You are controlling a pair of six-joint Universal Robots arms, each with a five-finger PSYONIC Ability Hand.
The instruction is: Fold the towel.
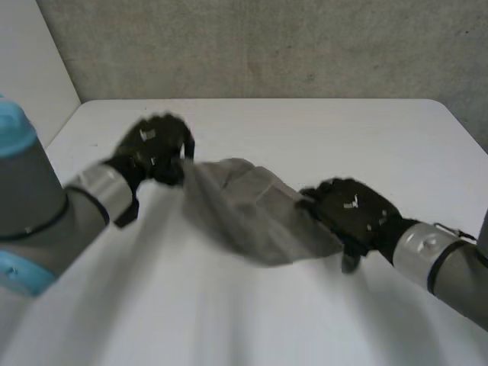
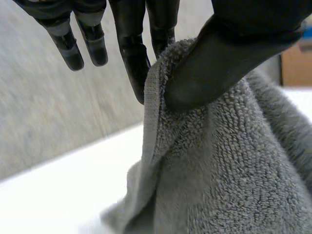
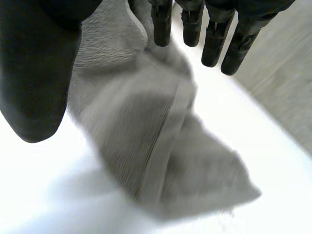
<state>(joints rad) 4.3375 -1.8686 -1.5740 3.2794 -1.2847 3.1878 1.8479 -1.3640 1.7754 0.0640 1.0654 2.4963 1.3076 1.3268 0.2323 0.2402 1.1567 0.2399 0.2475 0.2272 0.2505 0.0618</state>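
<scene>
A grey towel hangs bunched between my two hands above the white table. My left hand holds the towel's far-left end raised. In the left wrist view its thumb presses the towel's hem against a finger, so it is shut on the cloth. My right hand is at the towel's right end. There its fingers are straight and spread, and its thumb stands apart beside the towel, which runs up under the palm.
The table's far edge meets a grey wall. Bare table lies in front of the towel and beyond it, and the right edge is near my right arm.
</scene>
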